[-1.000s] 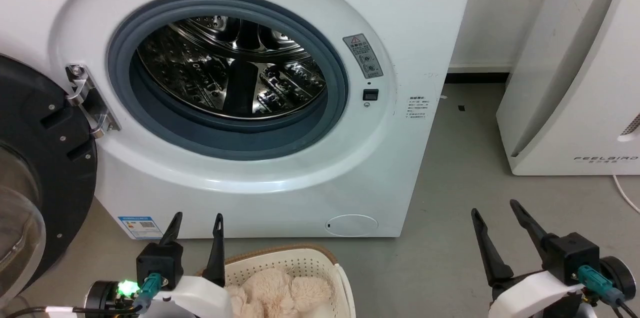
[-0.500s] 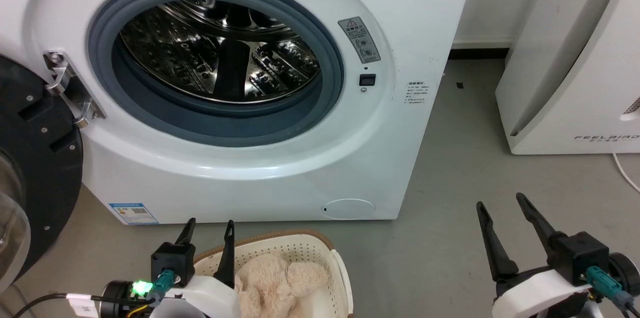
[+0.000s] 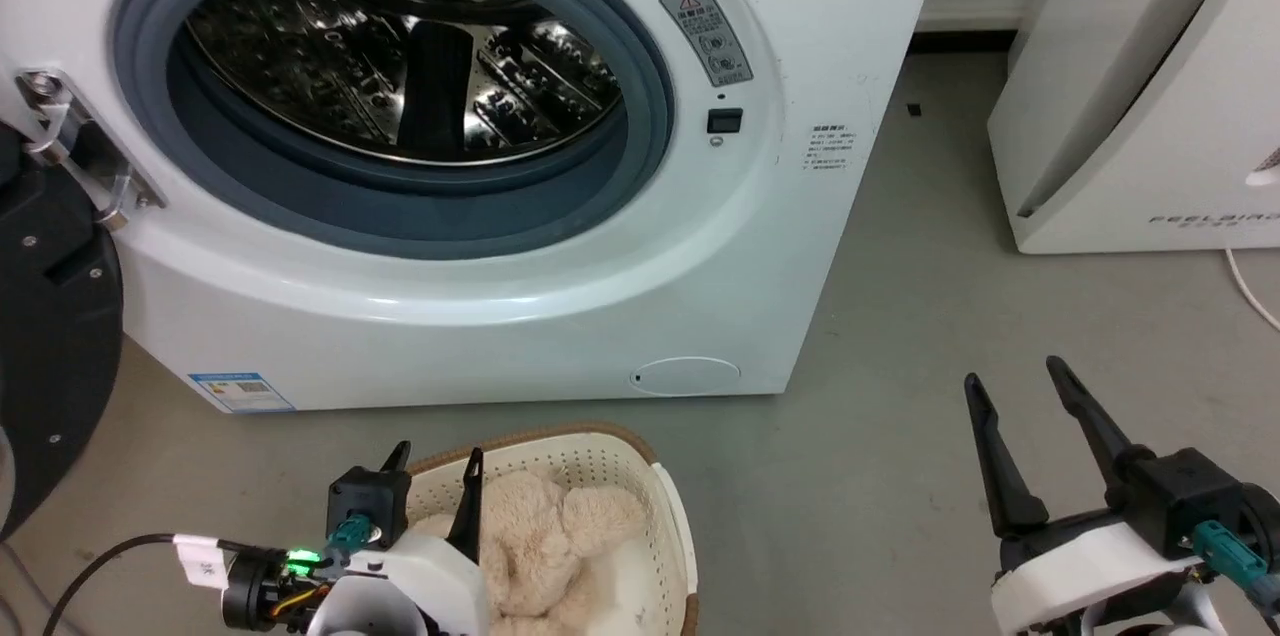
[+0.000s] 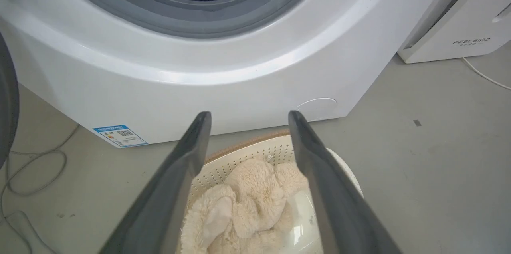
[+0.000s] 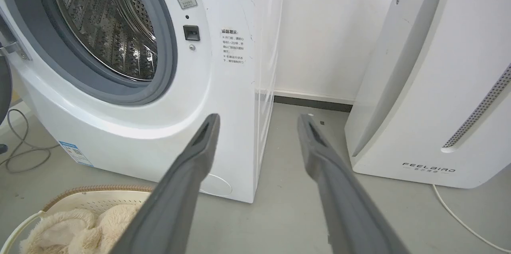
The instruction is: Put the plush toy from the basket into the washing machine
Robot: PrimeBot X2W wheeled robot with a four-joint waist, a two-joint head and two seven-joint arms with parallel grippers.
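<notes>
**Cream fur waits under spread fingers**

Head view: the whole picture has slid (our camera dipped; the washing machine [image 3: 500, 316] did not move). Measured against the basket [image 3: 600, 464], though, our left gripper [image 3: 437, 453] has truly advanced, from beside the rim to over its far-left corner. Its fingers are spread and hold nothing. The plush toy [image 3: 540, 536] lies inside the basket, untouched, so we judge the reach under way and the grasp not yet begun. Our right gripper [image 3: 1011, 371], likewise spread and empty, hangs over bare floor [image 3: 900, 316], well apart.

Left wrist view: the toy sits between and below our fingers, with the brown rim and the machine's lower front just beyond.

Right wrist view: the steel drum [image 5: 107, 26] stands open above the basket, and open floor separates the machine from the FEELBIRD appliance [image 5: 419, 86].
</notes>
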